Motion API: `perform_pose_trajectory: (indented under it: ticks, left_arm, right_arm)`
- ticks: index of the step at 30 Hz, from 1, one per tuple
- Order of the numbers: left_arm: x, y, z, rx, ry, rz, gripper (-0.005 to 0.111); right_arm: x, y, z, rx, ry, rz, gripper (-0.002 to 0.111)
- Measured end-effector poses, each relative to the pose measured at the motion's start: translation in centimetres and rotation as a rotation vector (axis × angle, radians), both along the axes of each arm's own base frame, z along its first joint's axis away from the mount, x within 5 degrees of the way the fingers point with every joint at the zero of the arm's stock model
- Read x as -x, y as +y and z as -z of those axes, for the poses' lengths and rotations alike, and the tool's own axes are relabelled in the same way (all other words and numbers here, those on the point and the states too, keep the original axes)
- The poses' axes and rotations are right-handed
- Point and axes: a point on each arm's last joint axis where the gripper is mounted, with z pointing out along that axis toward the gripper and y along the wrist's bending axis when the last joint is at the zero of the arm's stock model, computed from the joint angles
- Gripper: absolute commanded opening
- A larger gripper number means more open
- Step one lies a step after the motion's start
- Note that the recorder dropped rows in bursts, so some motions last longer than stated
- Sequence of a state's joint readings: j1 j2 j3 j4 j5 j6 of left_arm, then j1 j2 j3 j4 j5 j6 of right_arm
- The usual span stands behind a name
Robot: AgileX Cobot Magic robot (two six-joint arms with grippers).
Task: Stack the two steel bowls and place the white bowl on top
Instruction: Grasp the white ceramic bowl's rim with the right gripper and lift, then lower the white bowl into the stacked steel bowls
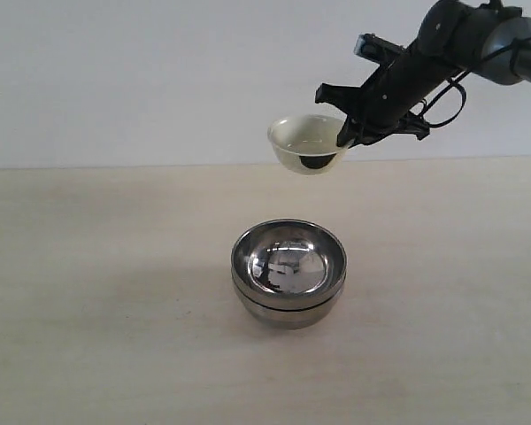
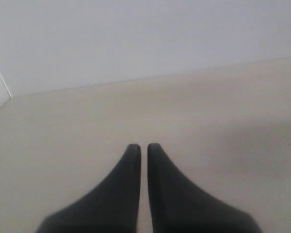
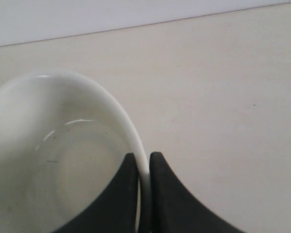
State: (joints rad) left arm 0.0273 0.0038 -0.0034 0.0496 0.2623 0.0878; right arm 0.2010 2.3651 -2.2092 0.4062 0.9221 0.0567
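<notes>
The two steel bowls (image 1: 288,273) stand nested one inside the other at the middle of the table, open side up. High above and behind them hangs the white bowl (image 1: 306,143), with a dark patch low on its outside. My right gripper (image 1: 346,135) is shut on its rim at the right side. In the right wrist view the two black fingers pinch the white bowl (image 3: 63,160) wall, my right gripper (image 3: 143,160) having one finger inside and one outside. My left gripper (image 2: 142,148) is shut with nothing in it, over bare table; the exterior view does not show it.
The light wooden table (image 1: 88,292) runs back to a white wall (image 1: 142,71). The right arm (image 1: 478,35) reaches in from the upper right corner.
</notes>
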Motion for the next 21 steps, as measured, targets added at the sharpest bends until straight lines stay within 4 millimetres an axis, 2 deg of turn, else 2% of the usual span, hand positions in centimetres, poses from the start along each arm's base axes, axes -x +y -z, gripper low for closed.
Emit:
perform_pose_trajectory:
  ticks: [6,11,17,21]
  left_arm:
    - [0.0,0.0,0.0,0.0,0.0,0.0,0.004]
    - [0.0,0.0,0.0,0.0,0.0,0.0,0.004]
    - [0.0,0.0,0.0,0.0,0.0,0.0,0.004]
    - [0.0,0.0,0.0,0.0,0.0,0.0,0.004]
  right_arm:
    - [1.5,-0.1,-3.2,0.002,0.007,-0.032,0.0]
    - [3.7,-0.6,-5.4,0.005,0.009,-0.042,0.0]
    - [6.8,-1.1,-6.1,0.008,0.003,-0.061,0.0]
    - [8.7,-1.2,-5.5,-0.019,0.019,-0.081,0.0]
